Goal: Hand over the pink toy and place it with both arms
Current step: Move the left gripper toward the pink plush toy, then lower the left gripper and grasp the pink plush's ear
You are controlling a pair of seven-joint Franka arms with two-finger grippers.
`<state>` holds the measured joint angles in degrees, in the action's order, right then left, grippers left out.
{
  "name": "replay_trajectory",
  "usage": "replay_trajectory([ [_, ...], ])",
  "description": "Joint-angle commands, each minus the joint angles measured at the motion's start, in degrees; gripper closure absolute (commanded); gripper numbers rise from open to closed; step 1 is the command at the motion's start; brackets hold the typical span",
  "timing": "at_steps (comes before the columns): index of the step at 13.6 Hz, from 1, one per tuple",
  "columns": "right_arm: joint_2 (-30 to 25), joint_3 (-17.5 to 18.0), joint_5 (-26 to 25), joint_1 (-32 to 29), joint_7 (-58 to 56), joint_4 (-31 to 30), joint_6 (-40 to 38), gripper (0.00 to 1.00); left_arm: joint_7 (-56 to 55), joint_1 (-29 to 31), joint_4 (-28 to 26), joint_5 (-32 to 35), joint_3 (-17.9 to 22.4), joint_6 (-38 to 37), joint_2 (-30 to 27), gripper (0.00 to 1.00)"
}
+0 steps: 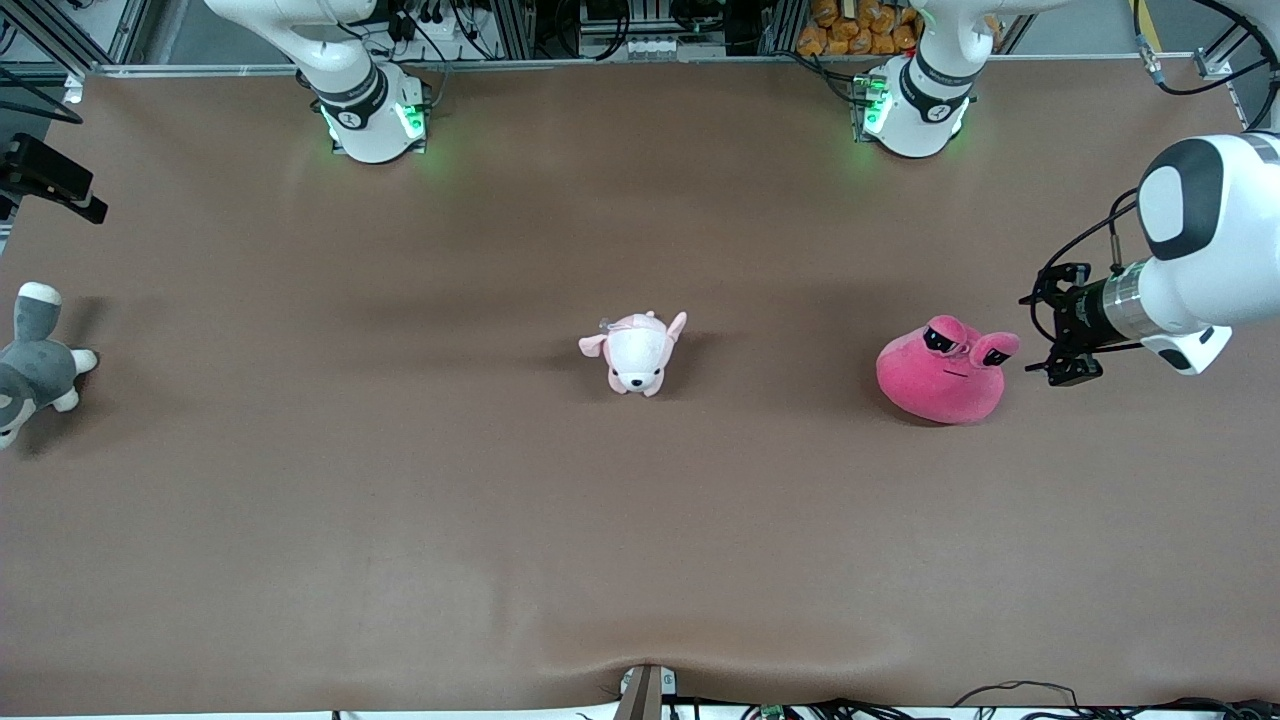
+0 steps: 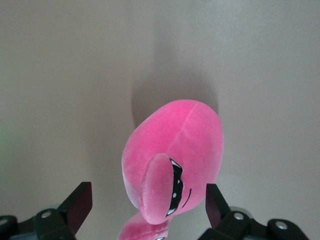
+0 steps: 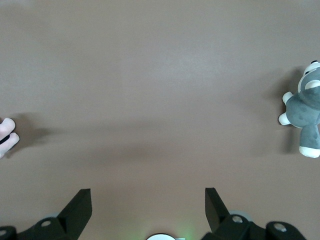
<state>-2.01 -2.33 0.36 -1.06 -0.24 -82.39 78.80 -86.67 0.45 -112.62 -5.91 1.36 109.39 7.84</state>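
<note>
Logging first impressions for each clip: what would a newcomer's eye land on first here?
The hot-pink toy with stalk eyes, lying on the brown table toward the left arm's end. The left gripper hangs well above the table near it, jaws open and not touching. Next, the pale puppy plush at mid-table and the grey-and-white plush at the right arm's end.

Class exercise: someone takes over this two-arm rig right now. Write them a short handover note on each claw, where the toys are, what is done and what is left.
Left claw: open, empty, well above the table, by the pink toy at the left arm's end of the table; in the left wrist view the toy sits between its fingers, untouched.
Right claw: open, empty, waiting above bare table.
Puppy plush: mid-table. Grey-and-white plush animal: at the right arm's end.
Done: approach only.
Left: grasp the toy, pass it to the right claw, place it.
</note>
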Motion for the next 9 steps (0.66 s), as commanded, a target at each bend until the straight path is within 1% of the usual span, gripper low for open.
replay_trajectory([
  [1,0.0,0.7,-0.2,-1.6,-0.8,0.6,-0.5,0.00,-0.6,0.1,-2.4,-2.4,-0.4,3.5,-0.5,0.00],
  [4,0.0,0.7,-0.3,-1.6,-0.8,0.6,-0.5,0.00,-0.6,0.3,-3.5,-3.0,-0.4,5.1,-0.2,0.00],
  [7,0.0,0.7,0.3,-2.3,-0.8,0.6,-0.5,0.00,-0.6,0.1,-3.5,-5.7,-0.4,6.6,1.0,0.01],
  [8,0.0,0.7,0.3,-2.3,-0.8,0.6,-0.5,0.00,-0.6,0.0,-3.5,-6.0,-0.4,6.7,1.2,0.15],
  [9,0.0,0.7,0.3,-2.3,-0.8,0.6,-0.5,0.00,-0.6,0.0,-3.5,-6.0,-0.4,6.7,1.6,0.33],
])
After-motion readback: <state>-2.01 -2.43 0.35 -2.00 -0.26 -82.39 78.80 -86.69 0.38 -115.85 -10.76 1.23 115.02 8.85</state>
